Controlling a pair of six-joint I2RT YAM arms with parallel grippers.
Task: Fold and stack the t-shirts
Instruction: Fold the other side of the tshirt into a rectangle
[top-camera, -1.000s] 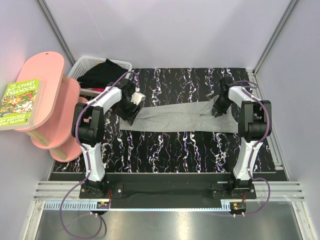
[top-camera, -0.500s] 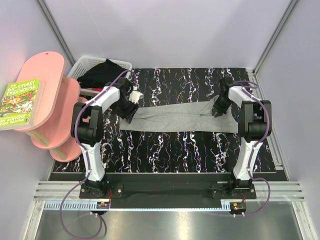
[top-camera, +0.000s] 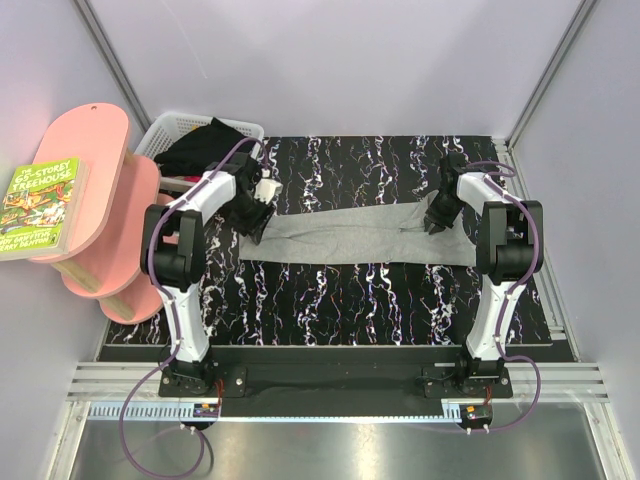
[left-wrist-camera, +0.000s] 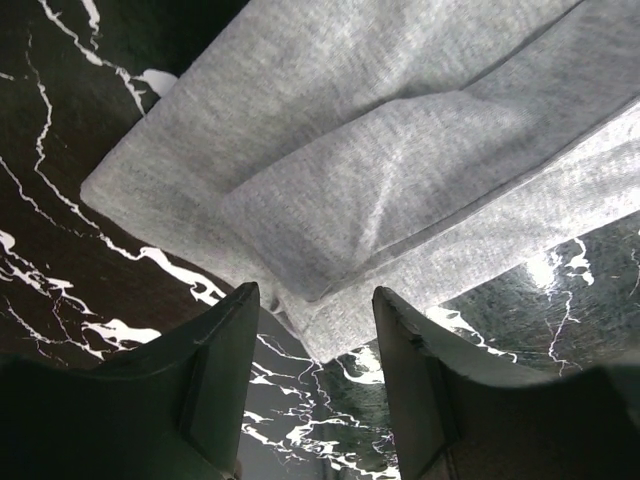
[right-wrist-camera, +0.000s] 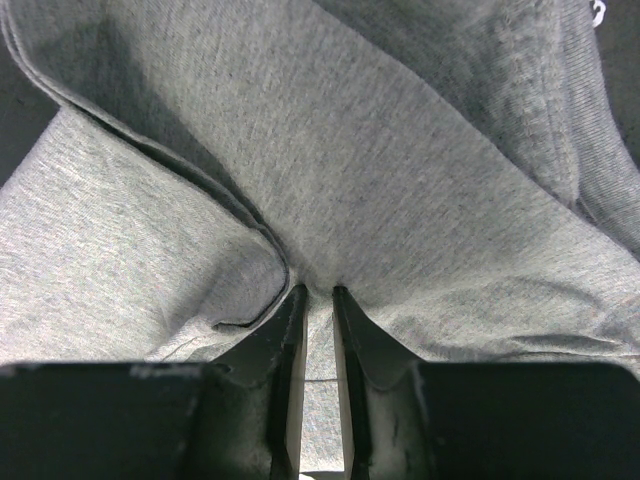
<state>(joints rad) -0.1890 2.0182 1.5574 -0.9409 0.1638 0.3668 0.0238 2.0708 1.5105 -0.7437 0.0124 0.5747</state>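
Now the left gripper (left-wrist-camera: 315, 300) has drawn back slightly toward the left end of the light heather-grey cloth t-shirt (top-camera: 350, 240), which lies as a long folded band across the black white-veined table (top-camera: 330, 300). Its claw is spread and empty above the band's corner. The right gripper (right-wrist-camera: 312, 292) stays pressed onto a pinch of grey cloth at the far end. We judge the left end is released and the crosswise fold still pending. The black cloth t-shirt (top-camera: 205, 145) sits in the white plastic lattice basket (top-camera: 175, 118).
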